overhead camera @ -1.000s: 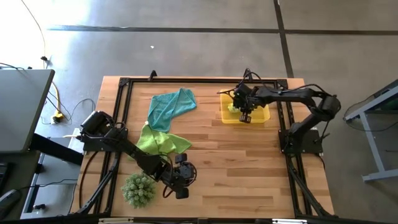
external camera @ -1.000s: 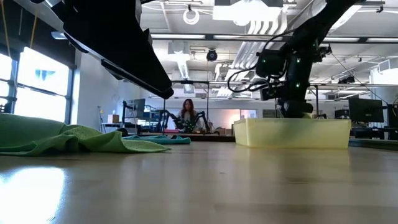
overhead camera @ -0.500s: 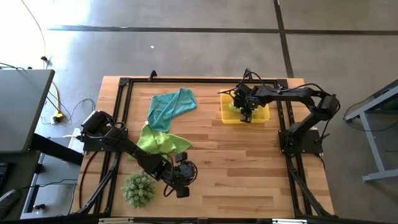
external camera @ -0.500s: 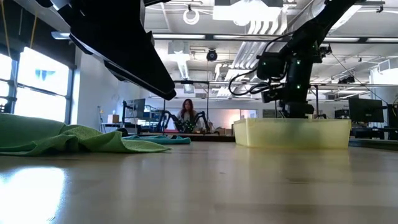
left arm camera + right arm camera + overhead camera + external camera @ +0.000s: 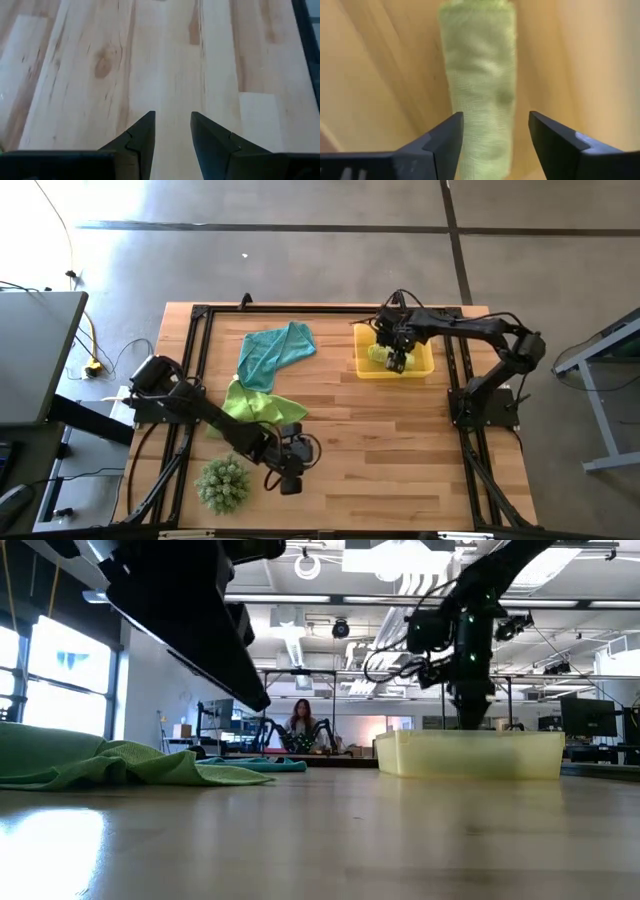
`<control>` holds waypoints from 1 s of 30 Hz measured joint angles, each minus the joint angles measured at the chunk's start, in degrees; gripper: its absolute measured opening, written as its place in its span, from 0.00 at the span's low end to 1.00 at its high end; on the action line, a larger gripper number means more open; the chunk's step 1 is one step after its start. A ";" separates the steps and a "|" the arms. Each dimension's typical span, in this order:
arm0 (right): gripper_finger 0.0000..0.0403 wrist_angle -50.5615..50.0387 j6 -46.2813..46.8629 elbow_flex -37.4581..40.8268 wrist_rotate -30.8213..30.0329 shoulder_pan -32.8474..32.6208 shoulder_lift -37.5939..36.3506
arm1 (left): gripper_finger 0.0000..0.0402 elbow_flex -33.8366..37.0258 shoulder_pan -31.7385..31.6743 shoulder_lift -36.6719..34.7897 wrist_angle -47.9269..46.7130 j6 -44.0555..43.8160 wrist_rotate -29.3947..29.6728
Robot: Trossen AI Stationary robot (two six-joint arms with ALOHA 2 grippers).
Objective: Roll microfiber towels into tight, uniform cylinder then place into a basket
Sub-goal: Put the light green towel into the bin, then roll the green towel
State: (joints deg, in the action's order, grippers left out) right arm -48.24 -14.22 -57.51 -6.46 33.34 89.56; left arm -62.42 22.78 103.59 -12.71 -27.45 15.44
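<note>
A rolled lime-green towel (image 5: 480,75) lies on the floor of the yellow basket (image 5: 425,366) at the table's far right. My right gripper (image 5: 496,131) hangs open just above it, pointing down, one finger on either side of the roll and clear of it. A teal towel (image 5: 275,350) lies crumpled at the far middle, and another lime-green towel (image 5: 255,408) lies crumpled left of centre. My left gripper (image 5: 172,117) is open over bare wood near the front edge, right of the loose green towel.
A spiky green ball-shaped plant (image 5: 222,485) sits at the near left, beside my left arm. A black frame (image 5: 200,315) runs round the tabletop. Bare wood (image 5: 390,450) fills the middle and near right. In the low view, a person (image 5: 302,725) sits far behind the table.
My right gripper has risen out of the basket and tipped more steeply downward. The rolled lime-green towel stays lying in the basket.
</note>
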 joint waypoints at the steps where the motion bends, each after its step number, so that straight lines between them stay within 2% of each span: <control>1: 0.52 -1.50 0.97 -1.68 0.00 0.00 0.00 | 0.28 -0.01 -0.39 -0.26 -0.84 0.72 -0.79; 5: 0.49 -6.24 5.97 -8.39 1.07 -1.06 -0.04 | 0.28 -0.13 -1.86 -3.33 -6.42 1.67 -2.16; 8: 0.48 -7.05 9.45 -11.97 3.14 -4.23 -0.15 | 0.28 0.11 -2.21 -5.86 -12.45 1.63 -1.45; 15: 0.47 -4.15 16.35 -15.16 4.09 -16.06 -0.09 | 0.28 0.22 -2.09 -11.24 -26.39 4.69 4.26; 19: 0.47 -0.42 20.62 -15.22 3.27 -22.95 -0.07 | 0.28 1.49 -2.66 -14.26 -30.61 7.37 8.74; 24: 0.47 4.08 24.76 -15.17 2.52 -29.78 -0.01 | 0.28 6.02 -4.95 -17.80 -31.06 8.65 9.27; 30: 0.47 7.83 24.74 -14.72 -0.85 -35.17 0.20 | 0.28 14.62 -8.89 -22.81 -28.71 2.59 8.89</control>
State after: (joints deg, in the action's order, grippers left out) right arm -40.41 10.52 -72.23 -7.31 -1.83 89.76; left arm -47.80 13.89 80.78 -41.41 -24.86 24.33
